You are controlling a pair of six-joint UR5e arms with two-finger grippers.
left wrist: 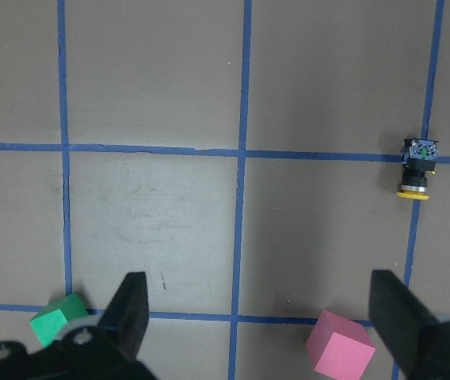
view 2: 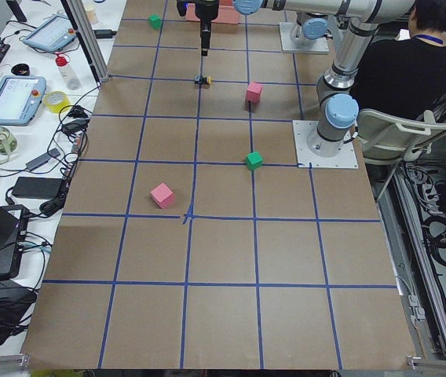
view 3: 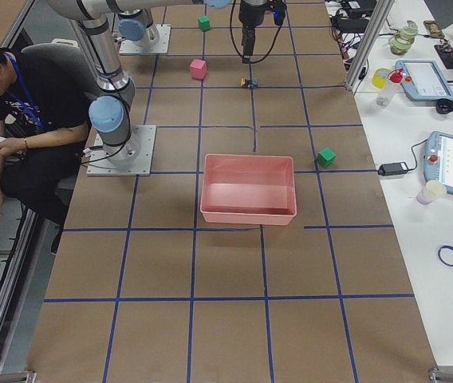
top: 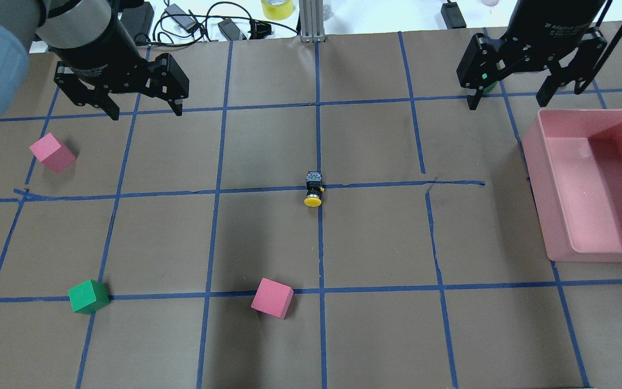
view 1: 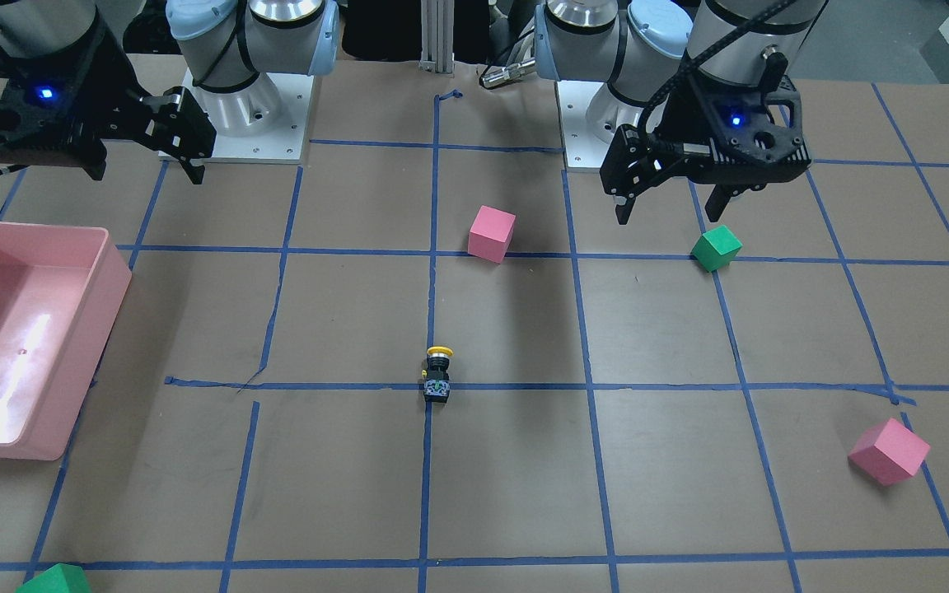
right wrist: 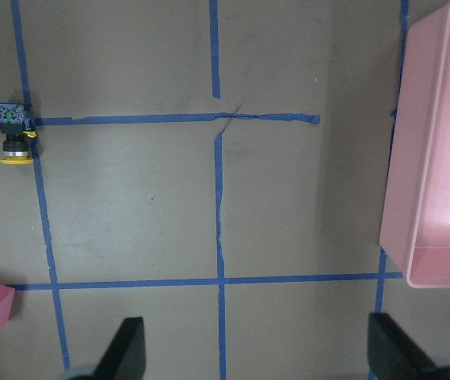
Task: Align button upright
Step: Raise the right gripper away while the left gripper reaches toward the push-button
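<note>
Task not begun, by my reading: the tiny push-button switch (top: 314, 189) with round yellow cap and black blocky base lies on its side at the tabletop's centre, on a tape crossing, cap toward the robot. The left hand (top: 144, 112) and right hand (top: 508, 102) hang released, fingers spread, well apart from it. Left to do: reach, grasp, stand it up. The tabletop (top: 268, 237) is brown paper gridded with blue tape, with two pink cubes (top: 272, 297), two green cubes (top: 88, 296) and a pink plastic tub (top: 538, 178) on it. A seated operator (view 2: 411, 71) and a side bench with tablets (view 3: 450, 163) flank it.
</note>
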